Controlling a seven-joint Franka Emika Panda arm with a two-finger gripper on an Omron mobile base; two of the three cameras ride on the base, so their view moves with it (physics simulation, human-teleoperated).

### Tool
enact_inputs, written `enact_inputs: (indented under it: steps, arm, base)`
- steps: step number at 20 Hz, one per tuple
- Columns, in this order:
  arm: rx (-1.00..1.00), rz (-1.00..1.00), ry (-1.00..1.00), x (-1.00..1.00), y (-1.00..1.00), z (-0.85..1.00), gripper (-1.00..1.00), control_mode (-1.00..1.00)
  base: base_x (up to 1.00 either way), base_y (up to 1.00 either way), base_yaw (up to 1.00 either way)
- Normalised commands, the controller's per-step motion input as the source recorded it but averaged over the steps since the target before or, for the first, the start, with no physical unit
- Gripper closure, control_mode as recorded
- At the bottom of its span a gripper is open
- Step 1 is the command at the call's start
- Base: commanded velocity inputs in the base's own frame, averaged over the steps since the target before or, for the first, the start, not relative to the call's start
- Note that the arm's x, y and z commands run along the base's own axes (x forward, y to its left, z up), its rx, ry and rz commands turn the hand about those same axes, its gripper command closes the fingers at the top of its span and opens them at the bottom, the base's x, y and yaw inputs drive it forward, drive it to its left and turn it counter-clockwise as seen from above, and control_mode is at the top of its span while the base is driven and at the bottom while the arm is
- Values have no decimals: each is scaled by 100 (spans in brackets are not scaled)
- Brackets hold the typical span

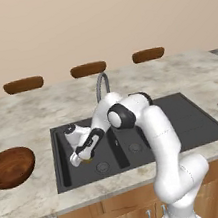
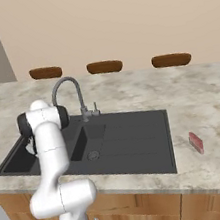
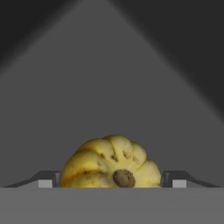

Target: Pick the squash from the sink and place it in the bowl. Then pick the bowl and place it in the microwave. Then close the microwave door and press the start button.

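Squash (image 3: 109, 162) is sitting right in front of the hand camera, ribbed and yellow with its little brown stem nub facing out, resting on the dark floor of the sink (image 1: 184, 118). The tool (image 1: 82, 159) is down in the left basin with one fingertip (image 3: 47, 179) on each side of it, both pressed against the skin, so I'd say it's gripping the squash. From the left base view you can see a bit of yellow poking out just under the tool, near the left drain. Off to the left on the marble table (image 1: 22, 121) the reddish wooden bowl (image 1: 10, 167) sits empty, well apart from the sink. Further back there's the curved faucet (image 2: 68, 91), and a small pinkish thing (image 2: 196, 142) lies on the table right of the sink. So progress-wise: basically nothing is finished. Squash is not yet lifted, and the whole bowl, microwave, door and start button bit is still to come. First step in progress, I reckon.
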Motion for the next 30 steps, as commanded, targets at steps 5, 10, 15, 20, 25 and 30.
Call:
enact_inputs:
  steps: [5, 10, 15, 20, 25, 30]
  arm:
    - [0, -5, -9, -67, -2, 97, 100, -100]
    - [0, -2, -5, -55, 13, 100, 100, -100]
    - [0, -4, -1, -51, 43, 100, 100, -100]
    - [-1, -1, 0, -32, 97, 100, 100, -100]
    - [-3, 0, -5, -14, 100, 93, 100, -100]
    - [0, 2, 0, -22, 100, 46, 100, -100]
  base:
    - [0, 0, 0]
    - [0, 0, 0]
    - [0, 0, 0]
    - [0, 0, 0]
    - [0, 0, 0]
    - [0, 0, 0]
